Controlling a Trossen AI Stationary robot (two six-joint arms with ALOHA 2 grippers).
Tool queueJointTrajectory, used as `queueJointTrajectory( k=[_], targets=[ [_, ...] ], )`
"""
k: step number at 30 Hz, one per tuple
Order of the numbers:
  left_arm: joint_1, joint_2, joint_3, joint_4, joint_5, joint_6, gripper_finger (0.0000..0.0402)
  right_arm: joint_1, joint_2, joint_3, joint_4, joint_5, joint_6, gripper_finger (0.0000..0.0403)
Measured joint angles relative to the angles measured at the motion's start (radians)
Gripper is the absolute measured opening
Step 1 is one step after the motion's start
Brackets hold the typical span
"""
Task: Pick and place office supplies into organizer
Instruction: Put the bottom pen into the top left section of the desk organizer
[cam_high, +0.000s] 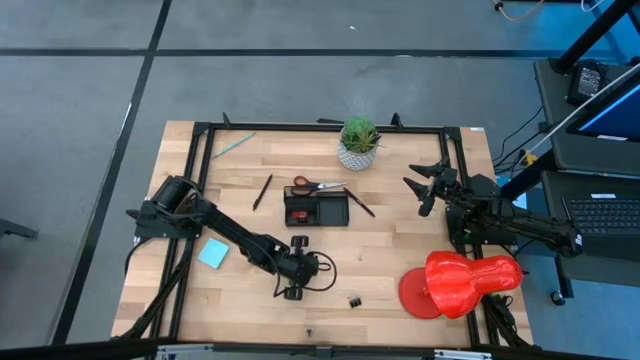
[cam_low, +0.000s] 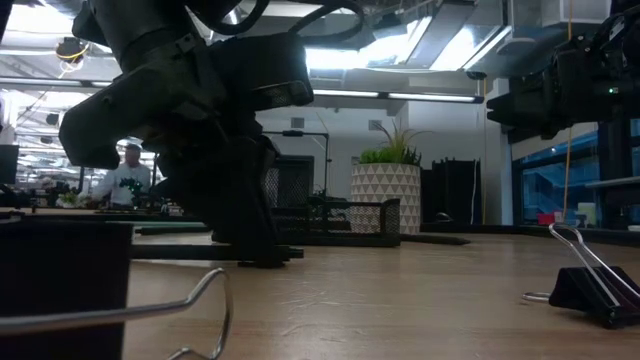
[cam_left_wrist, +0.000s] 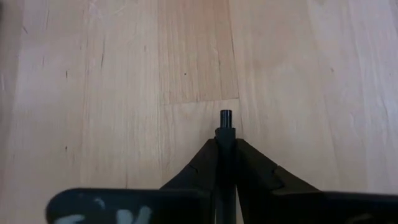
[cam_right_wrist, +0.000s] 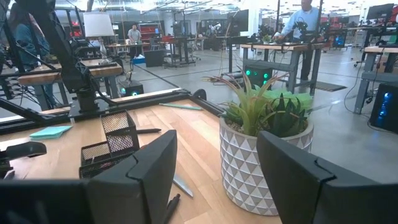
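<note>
A thin dark pen (cam_left_wrist: 226, 134) is pinched between the closed fingers of the left gripper (cam_high: 292, 287), low over the bare wood near the table's front, well short of the black organizer (cam_high: 316, 209) at mid-table. The right gripper (cam_high: 427, 186) is held wide apart, empty, beside the potted plant (cam_high: 358, 143).

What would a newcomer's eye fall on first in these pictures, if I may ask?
Probably the big red plastic object at the table's front right corner, beside the right arm. Next, the left gripper low over the table's front middle, its fingers closed on a thin dark pen, and the potted plant at the back.
</note>
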Motion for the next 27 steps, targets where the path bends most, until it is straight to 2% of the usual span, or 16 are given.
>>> queueJointTrajectory(
  k=[5,9,19,24,27],
  targets=[
    [0.004,-0.038,-0.005,-0.018,-0.016,0.001,0.0029,0.0,0.0,0.0,0.0,0.0,0.0,0.0224],
    [0.014,-0.117,-0.004,-0.018,-0.062,0.013,0.0029,0.0,0.0,0.0,0.002,0.0,0.001,0.0224],
    [0.102,-0.382,-0.003,0.004,-0.269,0.264,0.0032,0.0,0.0,0.0,0.014,0.0,0.001,0.0224],
    [0.193,-0.505,-0.046,0.181,-0.262,0.419,0.003,0.0,0.0,0.0,0.014,0.0,-0.001,0.0224],
    [0.265,-0.555,-0.108,0.364,-0.193,0.492,0.0031,0.0,0.0,0.0,0.014,0.0,-0.002,0.0224]
  ],
)
